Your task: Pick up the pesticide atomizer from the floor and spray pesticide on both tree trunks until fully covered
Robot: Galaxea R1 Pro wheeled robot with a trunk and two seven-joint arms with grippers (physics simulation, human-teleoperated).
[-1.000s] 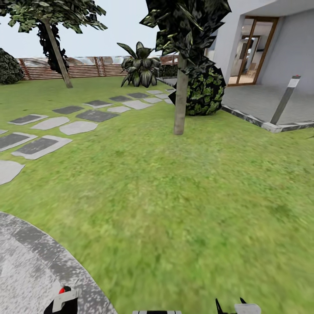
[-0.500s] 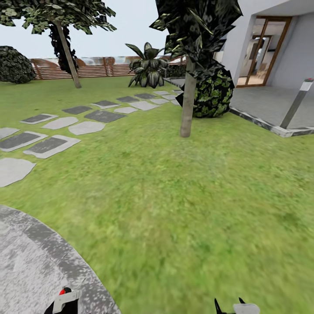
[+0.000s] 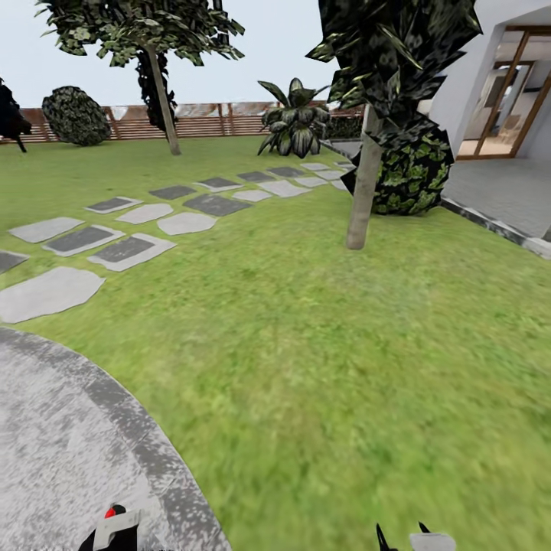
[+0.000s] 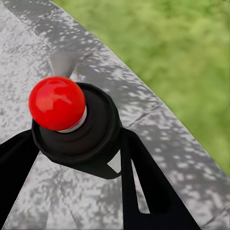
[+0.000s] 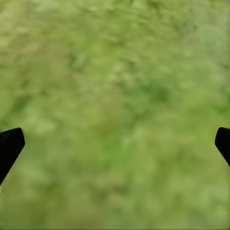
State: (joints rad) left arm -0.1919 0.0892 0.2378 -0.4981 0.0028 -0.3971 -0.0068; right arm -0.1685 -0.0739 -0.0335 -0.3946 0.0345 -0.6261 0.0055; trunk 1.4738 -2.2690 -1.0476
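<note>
My left hand (image 4: 79, 158) is clamped around the black collar of the pesticide atomizer with the round red cap (image 4: 56, 103), held low over the curved grey paving (image 3: 53, 428). My right hand (image 5: 115, 143) hangs spread apart over grass. The atomizer looks rigid and light; I'd grip the neck. The nearer pale tree trunk (image 3: 363, 191) stands ahead.

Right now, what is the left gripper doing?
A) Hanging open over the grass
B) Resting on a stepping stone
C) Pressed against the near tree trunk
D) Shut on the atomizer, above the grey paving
D: in the left wrist view the left gripper has its black fingers closed around the pesticide atomizer, red knob on top, with the grey paving beneath it.
</note>
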